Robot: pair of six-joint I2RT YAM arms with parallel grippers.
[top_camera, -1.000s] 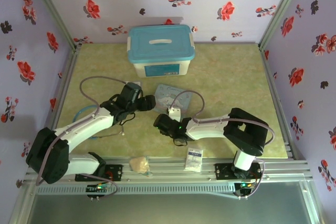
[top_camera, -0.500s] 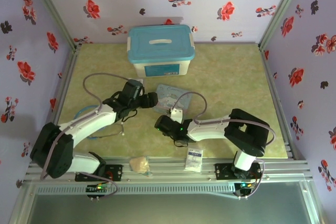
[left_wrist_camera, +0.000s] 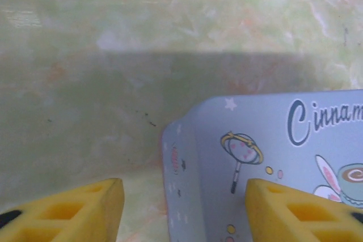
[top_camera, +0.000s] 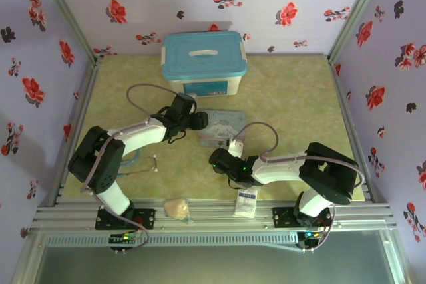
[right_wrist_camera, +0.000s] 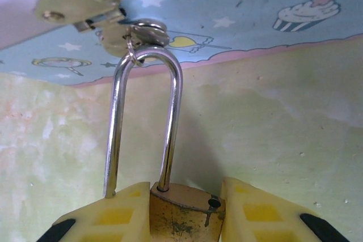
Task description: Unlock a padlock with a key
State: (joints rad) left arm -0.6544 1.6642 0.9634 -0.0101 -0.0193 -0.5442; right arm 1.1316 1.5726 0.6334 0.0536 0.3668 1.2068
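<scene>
Padlock (right_wrist_camera: 182,219): small brass body at bottom centre of R wrist view, upright, wedged btwn two yellow fingers (right_wrist_camera: 113,216). Its tall silver shackle (right_wrist_camera: 170,117) is seen rising toward upper left of frame.
Shackle legs: leg near frame centre is seated in the body. The other leg's end is lost behind the finger at frame left, so locked or unlocked can't be told.
Tin's latch: pale metal, top left of same frame. It is fixed to the pastel cartoon tin (right_wrist_camera: 255,15), w/ the shackle top hooked through it.
R gripper (right_wrist_camera: 184,205): closed narrow on the padlock body, fingers pressed to both its sides. In top view it is found near centre, just below the tin.
L gripper (left_wrist_camera: 184,211): jaws held apart, nothing gripped. The tin's corner is framed btwn its yellow fingers, w/ a gap seen only on the left finger's side. In top view it is placed at the tin's left edge.
Box (top_camera: 203,61): white w/ blue lid, upper centre of top view, set on green table (top_camera: 299,98).
</scene>
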